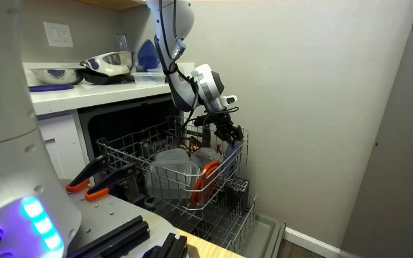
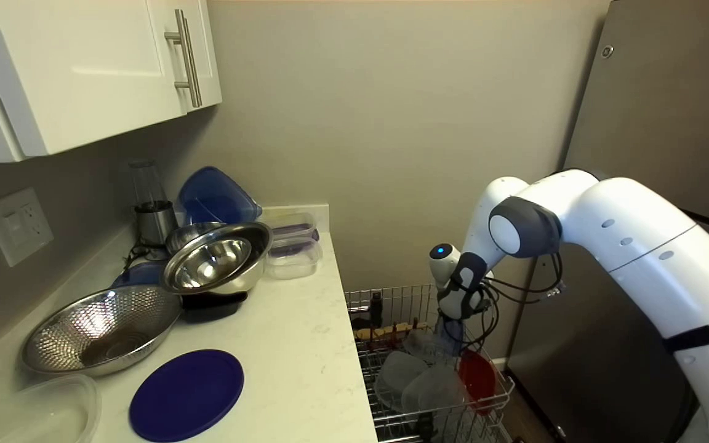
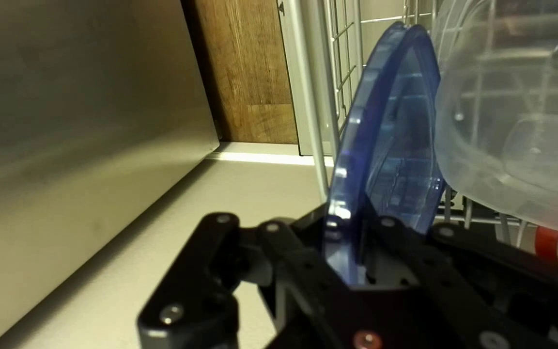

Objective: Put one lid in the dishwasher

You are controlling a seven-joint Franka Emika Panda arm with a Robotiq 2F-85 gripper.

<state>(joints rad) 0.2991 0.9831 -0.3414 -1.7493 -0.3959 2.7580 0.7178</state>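
Closest in the wrist view is the black metal gripper [image 3: 344, 225], its fingers pinching the rim of a see-through, round-cornered blue plastic lid [image 3: 397, 135]. The lid stands up ahead of the fingers. I'd guess it's light, a bit bendy and slippery, so the rim is good to hold.

In an exterior view I see what the wrist view misses: the dark inside of the open dishwasher [image 1: 131, 120]. The lid is just below the fingers, in the grey metal wire rack [image 1: 195, 175].

In an exterior view I can't make out the fingers, but a dark blue round plastic lid [image 2: 187, 395] shows on the white counter [image 2: 311, 369], well apart from the gripper.
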